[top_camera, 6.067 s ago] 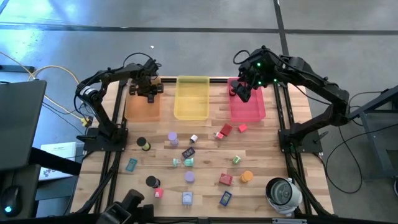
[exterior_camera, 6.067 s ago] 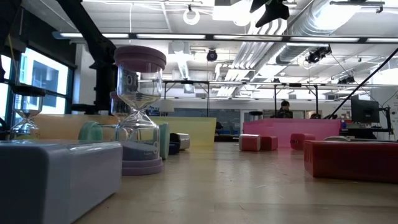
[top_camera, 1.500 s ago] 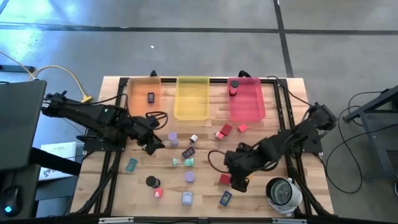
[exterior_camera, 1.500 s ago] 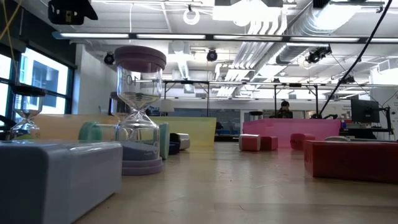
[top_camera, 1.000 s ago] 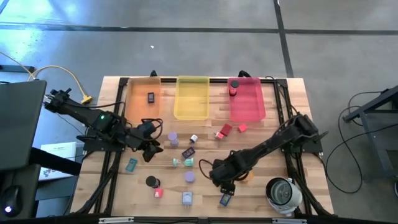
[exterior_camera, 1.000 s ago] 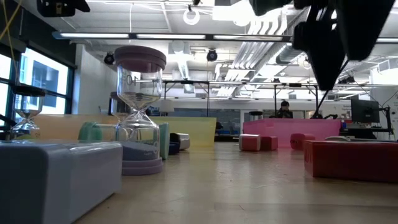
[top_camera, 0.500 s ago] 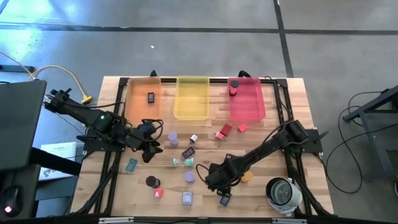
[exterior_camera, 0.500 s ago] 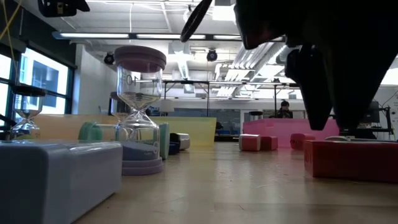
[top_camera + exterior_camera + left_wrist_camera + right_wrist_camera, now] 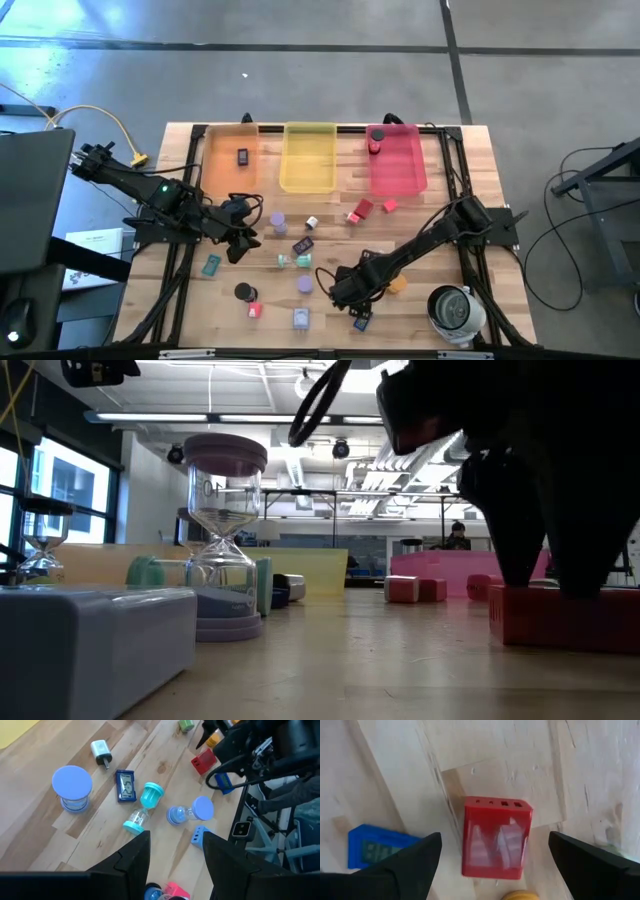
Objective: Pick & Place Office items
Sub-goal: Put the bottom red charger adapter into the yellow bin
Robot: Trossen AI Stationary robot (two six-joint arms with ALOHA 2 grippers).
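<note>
My right gripper (image 9: 494,838) points straight down over a red cube (image 9: 496,845) lying on the table near its front edge. It is open, with one finger on either side of the cube and a gap to each. The low view shows the same fingers (image 9: 520,530) just above the red cube (image 9: 560,622). In the high view the right gripper (image 9: 356,288) hides the cube. My left gripper (image 9: 240,243) hangs open and empty above the table's left part. Below it lie a teal hourglass (image 9: 144,806), a lavender hourglass (image 9: 190,812) and a dark rectangle (image 9: 126,785).
A blue rectangle (image 9: 375,847) and an orange disc (image 9: 520,895) lie close to the red cube. Orange (image 9: 228,172), yellow (image 9: 309,160) and pink (image 9: 400,170) trays line the far edge. A white round device (image 9: 455,310) sits at the near right corner. Several small pieces lie scattered mid-table.
My right gripper has come down over the red cube and moved a long way toward the table's near edge, staying open; in the low view its fingers have dropped to the cube's top. The cube has not moved.
</note>
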